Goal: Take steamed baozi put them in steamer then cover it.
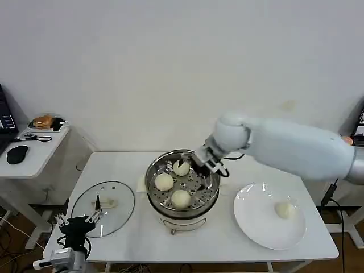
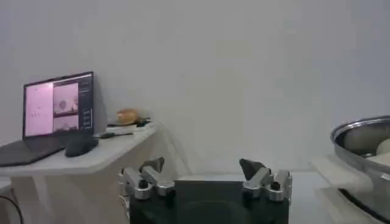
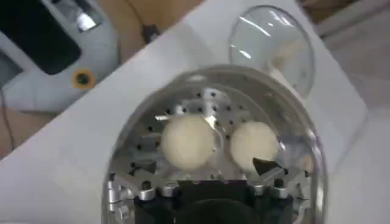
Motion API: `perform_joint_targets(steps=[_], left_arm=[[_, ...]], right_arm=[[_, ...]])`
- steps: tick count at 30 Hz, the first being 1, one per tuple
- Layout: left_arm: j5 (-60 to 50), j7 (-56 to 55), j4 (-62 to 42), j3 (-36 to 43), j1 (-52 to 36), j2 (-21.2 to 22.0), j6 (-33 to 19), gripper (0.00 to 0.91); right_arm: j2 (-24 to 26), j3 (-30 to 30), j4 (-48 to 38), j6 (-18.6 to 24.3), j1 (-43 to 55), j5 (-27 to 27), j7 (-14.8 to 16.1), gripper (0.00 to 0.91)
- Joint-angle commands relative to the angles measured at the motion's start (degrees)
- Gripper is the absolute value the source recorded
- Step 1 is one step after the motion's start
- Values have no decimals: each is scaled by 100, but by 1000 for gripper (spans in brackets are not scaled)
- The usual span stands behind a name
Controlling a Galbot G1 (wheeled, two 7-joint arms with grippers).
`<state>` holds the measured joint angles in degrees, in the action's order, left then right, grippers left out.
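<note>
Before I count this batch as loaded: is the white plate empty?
No. One steamed baozi sits on the white plate in the head view, while three others lie in the steamer.

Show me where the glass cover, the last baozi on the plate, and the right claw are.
cover (image 1: 114,213): head view, on its clear glass dome.
baozi (image 1: 284,210): head view, centre of the bun on the plate.
right claw (image 1: 203,161): head view, between its fingertips over the steamer.

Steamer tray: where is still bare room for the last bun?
Inside the round shiny steel steamer, three cream-white buns crowd the far, left and near parts of the perforated tray. The bare patch lies at the right, beside the rim, below the right end effector. The fourth bun waits on the flat white plate.
</note>
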<state>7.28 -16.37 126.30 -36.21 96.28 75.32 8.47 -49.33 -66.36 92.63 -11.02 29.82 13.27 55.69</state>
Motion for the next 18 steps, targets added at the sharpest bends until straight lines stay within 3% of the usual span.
perform_joint_targets(steps=[1, 9, 18], left_arm=[[11, 16, 26, 3, 30, -91, -2, 907], [61, 13, 32, 136, -22, -219, -1, 907], [27, 7, -57, 346, -109, -184, -2, 907]], right_arm=[[2051, 48, 334, -706, 60, 144, -352, 907], [3317, 104, 433, -452, -922, -700, -123, 907], [3617, 496, -38, -135, -1835, -1329, -127, 907]])
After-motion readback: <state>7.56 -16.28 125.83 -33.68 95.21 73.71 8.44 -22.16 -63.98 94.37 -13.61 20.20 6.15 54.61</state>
